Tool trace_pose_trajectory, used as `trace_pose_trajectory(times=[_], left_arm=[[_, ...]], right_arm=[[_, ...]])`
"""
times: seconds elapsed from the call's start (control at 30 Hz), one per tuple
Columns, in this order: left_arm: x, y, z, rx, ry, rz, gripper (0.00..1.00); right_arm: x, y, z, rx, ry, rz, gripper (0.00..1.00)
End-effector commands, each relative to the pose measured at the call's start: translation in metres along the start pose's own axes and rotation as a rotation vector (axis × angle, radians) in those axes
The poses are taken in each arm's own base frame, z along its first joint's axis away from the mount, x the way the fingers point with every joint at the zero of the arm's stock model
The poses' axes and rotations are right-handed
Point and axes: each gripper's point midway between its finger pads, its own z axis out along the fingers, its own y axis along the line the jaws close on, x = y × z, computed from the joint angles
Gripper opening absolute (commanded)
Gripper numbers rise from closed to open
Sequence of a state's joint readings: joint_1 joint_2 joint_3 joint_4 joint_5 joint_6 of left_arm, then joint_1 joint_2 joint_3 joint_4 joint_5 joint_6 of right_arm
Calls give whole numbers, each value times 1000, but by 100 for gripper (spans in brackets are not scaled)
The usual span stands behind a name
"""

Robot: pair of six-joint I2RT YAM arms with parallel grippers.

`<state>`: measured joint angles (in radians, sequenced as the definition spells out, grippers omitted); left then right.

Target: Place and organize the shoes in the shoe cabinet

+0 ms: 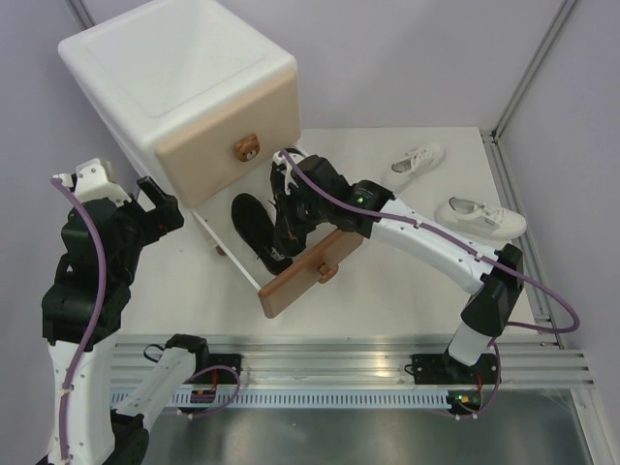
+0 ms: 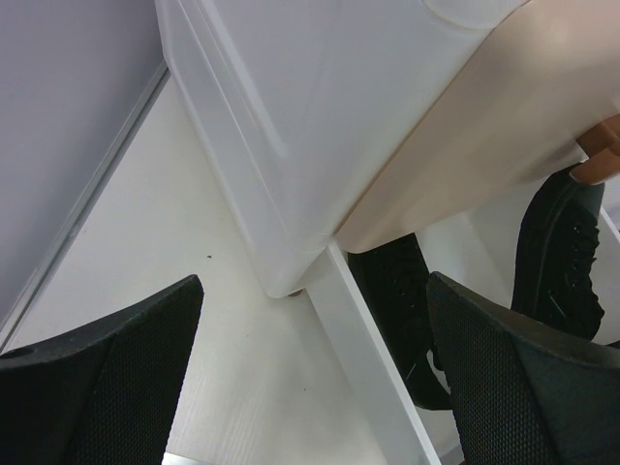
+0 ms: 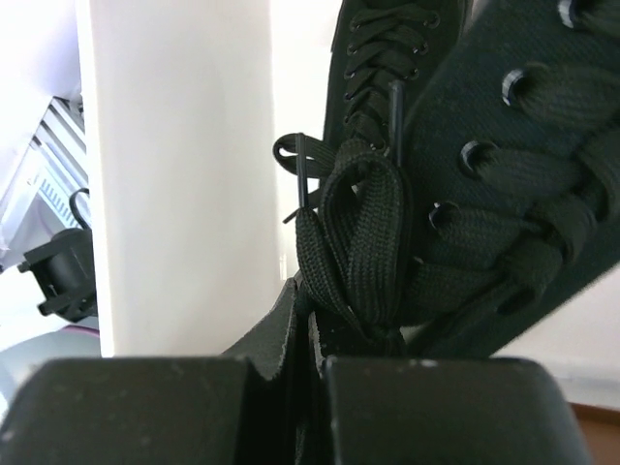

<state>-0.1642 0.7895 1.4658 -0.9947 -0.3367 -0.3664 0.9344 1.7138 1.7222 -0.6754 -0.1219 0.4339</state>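
Observation:
The white shoe cabinet [image 1: 184,77] stands at the back left, its lower drawer pulled out with the brown front [image 1: 310,271] toward me. One black shoe [image 1: 250,228] lies in the open drawer. My right gripper [image 1: 291,199] is shut on the second black shoe [image 1: 289,215] and holds it over the drawer beside the first. In the right wrist view the jaws [image 3: 310,329] pinch the shoe's edge by the laces [image 3: 363,242]. Two white sneakers [image 1: 418,160] [image 1: 480,217] lie on the table at the right. My left gripper [image 1: 160,208] is open and empty beside the cabinet's left corner.
In the left wrist view the drawer's white side wall [image 2: 368,368] runs between my fingers, with the cabinet's foot [image 2: 291,289] just behind and both black shoes [image 2: 397,300] [image 2: 567,252] to the right. A metal rail [image 1: 339,363] runs along the table's near edge.

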Motion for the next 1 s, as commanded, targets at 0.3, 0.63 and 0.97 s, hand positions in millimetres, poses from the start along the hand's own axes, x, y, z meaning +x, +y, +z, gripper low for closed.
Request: trace_pose_trajectory(times=[0.3,0.63,0.97], left_arm=[[-12,1,-2,3,-52,27,100],[-9,3,-2,-4,-51,28,100],[-7,4,-1,-11,-46,31,100]], right_arm=[[-16,44,-6,-44,-113,-68,0],[-6,10,10,88,33,-346,0],[7,21,12,25,41,-263,0]])
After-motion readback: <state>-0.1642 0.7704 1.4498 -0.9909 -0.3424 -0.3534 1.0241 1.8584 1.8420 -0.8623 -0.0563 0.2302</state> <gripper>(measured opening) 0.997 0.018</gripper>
